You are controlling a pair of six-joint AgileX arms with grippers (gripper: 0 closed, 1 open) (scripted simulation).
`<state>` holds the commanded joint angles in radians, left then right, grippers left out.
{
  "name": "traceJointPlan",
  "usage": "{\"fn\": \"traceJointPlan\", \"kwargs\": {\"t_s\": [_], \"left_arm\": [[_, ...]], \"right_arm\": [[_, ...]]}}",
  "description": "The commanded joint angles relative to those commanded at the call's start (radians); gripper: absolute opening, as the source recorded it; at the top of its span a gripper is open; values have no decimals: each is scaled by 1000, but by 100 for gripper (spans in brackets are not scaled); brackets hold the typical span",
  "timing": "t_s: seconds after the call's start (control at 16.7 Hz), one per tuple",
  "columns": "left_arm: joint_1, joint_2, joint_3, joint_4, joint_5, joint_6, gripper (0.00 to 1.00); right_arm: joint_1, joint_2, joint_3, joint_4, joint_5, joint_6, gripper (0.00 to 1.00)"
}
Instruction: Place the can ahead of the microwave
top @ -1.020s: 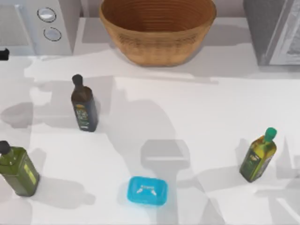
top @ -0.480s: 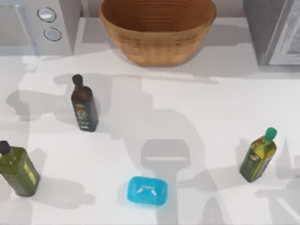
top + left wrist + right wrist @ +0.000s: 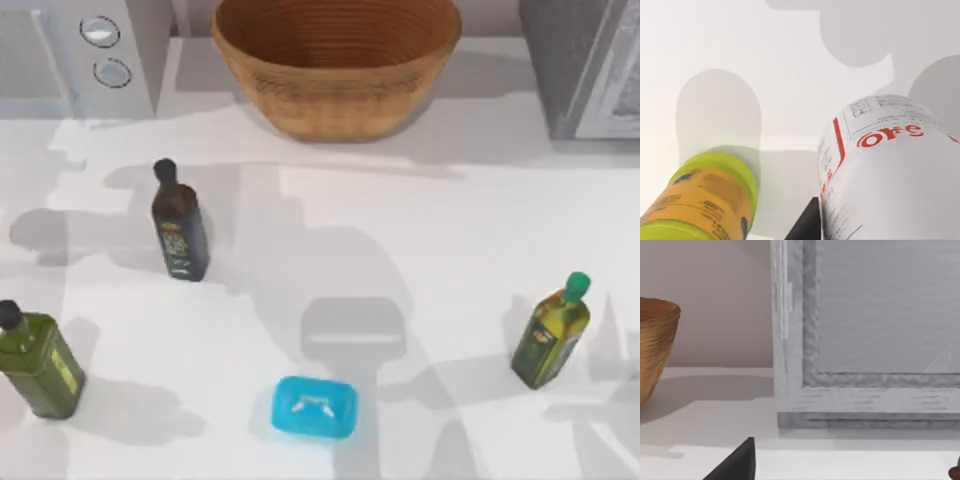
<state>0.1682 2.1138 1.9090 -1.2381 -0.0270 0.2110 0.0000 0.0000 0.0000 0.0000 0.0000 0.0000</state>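
Saw a white worktop (image 3: pixel 460 250) carrying everything. Found the light grey boxy microwave with two round silver dials (image 3: pixel 75 55) at its back left corner, and a darker grey boxy appliance without dials (image 3: pixel 585 65) at the back right corner. Noted a round woven wicker basket (image 3: pixel 335 65) against the back edge between them.

Spotted a dark glass bottle with a black cap (image 3: pixel 180 225) left of the middle, a green oil bottle with a black cap (image 3: pixel 40 365) at the left edge near the front, and a green oil bottle with a green cap (image 3: pixel 550 335) near the right edge. Saw a small blue rounded box (image 3: pixel 314 407) at the front edge, about midway.

In the left wrist view, found the cylindrical can with a white label and red lettering (image 3: pixel 890 170) close up over the worktop, touching the left gripper's dark tip (image 3: pixel 807 225), near an orange tub with a lime lid (image 3: pixel 705 200). Could not tell whether that gripper held the can. Glimpsed the right gripper's dark tip (image 3: pixel 735 465) facing the darker appliance; could not tell its opening either.
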Motion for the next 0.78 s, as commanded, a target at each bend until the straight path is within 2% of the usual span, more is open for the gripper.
{"fn": "traceJointPlan", "kwargs": {"t_s": [0.48, 0.78], "left_arm": [[-9, 58, -54, -14, 29, -22, 0], [-9, 58, -54, -14, 29, -22, 38]], "right_arm": [[0, 0, 0, 0, 0, 0, 100], [0, 0, 0, 0, 0, 0, 100]]}}
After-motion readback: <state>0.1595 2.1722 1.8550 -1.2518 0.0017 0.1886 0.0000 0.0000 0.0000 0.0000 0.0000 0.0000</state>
